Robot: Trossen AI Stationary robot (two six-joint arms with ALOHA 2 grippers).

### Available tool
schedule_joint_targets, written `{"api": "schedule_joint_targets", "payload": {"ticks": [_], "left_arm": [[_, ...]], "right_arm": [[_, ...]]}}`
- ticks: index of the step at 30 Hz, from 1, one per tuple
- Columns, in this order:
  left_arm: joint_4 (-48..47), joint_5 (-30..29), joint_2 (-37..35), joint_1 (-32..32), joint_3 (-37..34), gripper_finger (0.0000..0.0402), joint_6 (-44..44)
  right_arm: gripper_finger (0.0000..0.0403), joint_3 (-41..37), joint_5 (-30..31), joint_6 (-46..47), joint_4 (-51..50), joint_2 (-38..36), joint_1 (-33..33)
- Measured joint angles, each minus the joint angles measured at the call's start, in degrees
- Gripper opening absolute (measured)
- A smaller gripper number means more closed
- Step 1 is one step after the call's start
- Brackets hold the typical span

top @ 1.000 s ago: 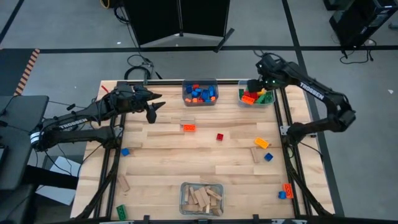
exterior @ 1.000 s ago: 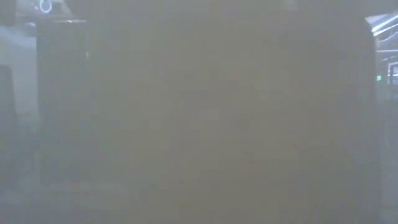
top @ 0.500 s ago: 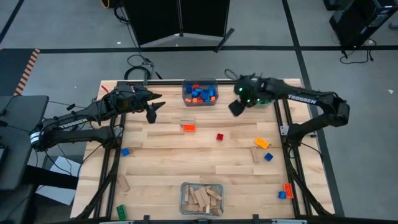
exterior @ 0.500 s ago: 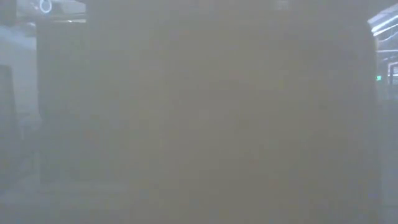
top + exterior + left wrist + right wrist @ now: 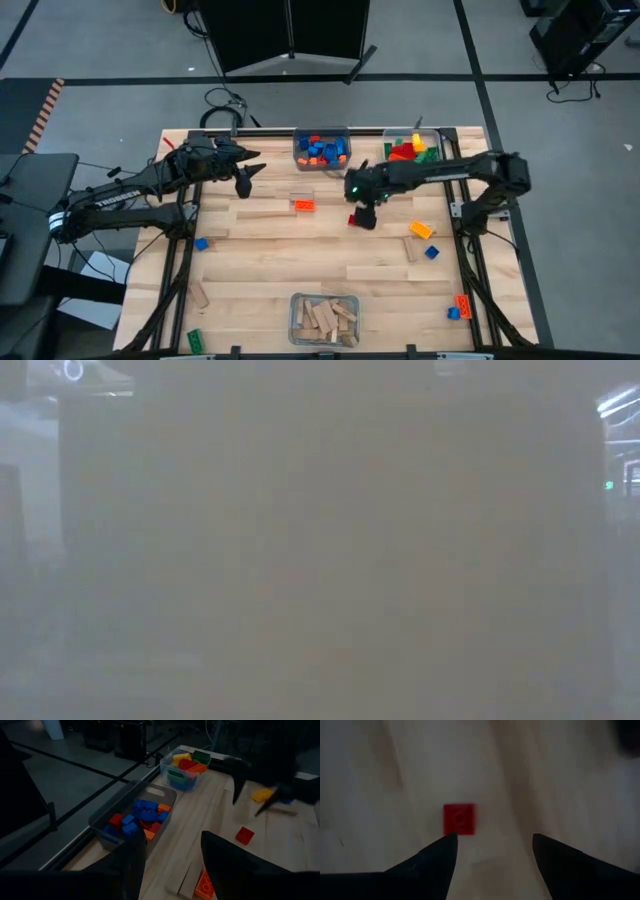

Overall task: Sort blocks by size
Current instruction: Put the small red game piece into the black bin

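A small red block (image 5: 459, 819) lies flat on the wooden table (image 5: 300, 260), near its middle. My right gripper (image 5: 492, 842) hovers open just above it, pointing steeply down, and the block lies just beyond its fingertips, nearer one finger. In the high view the right gripper (image 5: 362, 217) covers most of that block (image 5: 351, 219). My left gripper (image 5: 252, 180) waits open and empty over the table's far left, and its wrist view also shows the red block (image 5: 245, 835). More blocks lie loose around the table. The low view shows nothing.
Along the far edge stand a bin of blue and orange bricks (image 5: 320, 150) and a bin of red, green and yellow ones (image 5: 410, 152). A bin of tan wooden blocks (image 5: 325, 318) stands at the near edge. An orange brick (image 5: 304, 205), a yellow brick (image 5: 421, 230) and a blue brick (image 5: 432, 252) lie near the gripper.
My right gripper has swung from over the far right bin toward the table's middle, coming nearer and lower. It has rolled and tipped to point down. It now stands over the small red block, which has not moved.
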Motion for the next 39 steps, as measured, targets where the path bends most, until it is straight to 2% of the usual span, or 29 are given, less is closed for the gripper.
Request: {"api": "schedule_joint_targets", "payload": {"ticks": [6, 15, 19, 25, 31, 39], "left_arm": [[0.0, 0.0, 0.0, 0.0, 0.0, 0.0195, 0.0], [0.0, 0.0, 0.0, 0.0, 0.0, 0.0195, 0.0], [0.0, 0.0, 0.0, 0.0, 0.0, 0.0195, 0.0], [0.0, 0.0, 0.0, 0.0, 0.0, 0.0195, 0.0], [0.0, 0.0, 0.0, 0.0, 0.0, 0.0195, 0.0], [3.6, -0.2, 0.0, 0.0, 0.0, 0.0195, 2.7]], "right_arm": [[0.0299, 0.0, -4.4, -0.9, 1.9, 7.7, 3.1], [0.031, 0.0, -4.7, -2.9, 8.4, 13.8, 4.3], [0.0275, 0.0, -4.6, -1.0, 8.5, 14.2, 3.3], [0.0152, 0.0, -4.4, -1.3, 5.6, 14.2, 1.8], [0.0152, 2.1, -6.2, -1.8, 3.6, 11.6, -1.4], [0.0152, 16.0, -3.6, -9.6, 3.8, 6.9, -9.7]]}}
